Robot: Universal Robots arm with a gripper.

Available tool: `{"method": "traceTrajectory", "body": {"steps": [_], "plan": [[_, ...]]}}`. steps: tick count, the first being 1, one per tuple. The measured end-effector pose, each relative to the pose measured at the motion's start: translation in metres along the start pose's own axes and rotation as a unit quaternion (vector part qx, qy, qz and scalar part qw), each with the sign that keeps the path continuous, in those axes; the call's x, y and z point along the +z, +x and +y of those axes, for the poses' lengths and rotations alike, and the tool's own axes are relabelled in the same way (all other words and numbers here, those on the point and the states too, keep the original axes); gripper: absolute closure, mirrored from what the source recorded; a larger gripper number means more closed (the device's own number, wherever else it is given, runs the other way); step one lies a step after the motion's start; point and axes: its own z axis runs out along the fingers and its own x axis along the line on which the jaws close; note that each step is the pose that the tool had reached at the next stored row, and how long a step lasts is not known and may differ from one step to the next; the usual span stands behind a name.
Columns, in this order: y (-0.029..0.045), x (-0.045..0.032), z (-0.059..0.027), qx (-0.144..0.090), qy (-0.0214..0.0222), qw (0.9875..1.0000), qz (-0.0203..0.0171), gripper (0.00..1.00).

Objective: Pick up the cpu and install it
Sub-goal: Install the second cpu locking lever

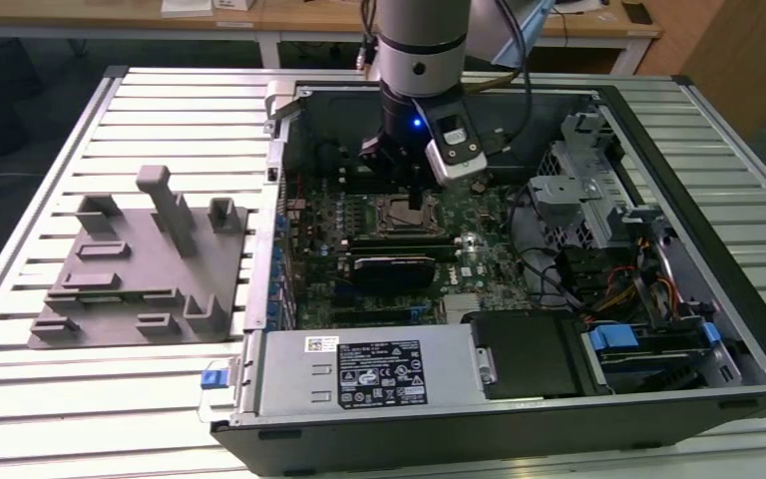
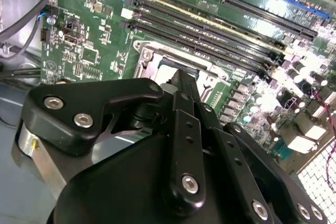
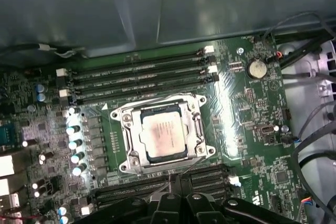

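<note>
The gripper (image 3: 176, 203) is seen just above the motherboard (image 3: 252, 124); its fingers are closed. Just beyond, the cpu (image 3: 163, 136) lies seated in its socket (image 3: 126, 129). It is judged light, stiff, fragile, best held by its edges.

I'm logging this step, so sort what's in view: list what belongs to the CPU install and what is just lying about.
Belongs to the job:
- cpu, lying in the socket frame
- claw, poised above the socket
- motherboard

Just lying about:
- grey fixture block beside the case
- power supply
- memory slots
- drive cage
</note>
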Motion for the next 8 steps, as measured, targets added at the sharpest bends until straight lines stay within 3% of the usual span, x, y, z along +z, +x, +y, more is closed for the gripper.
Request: {"method": "traceTrajectory", "body": {"steps": [8], "plan": [[0.0012, 0.0093, -0.0039, -0.001, -0.0001, 1.0, 0.0, 0.89]]}}
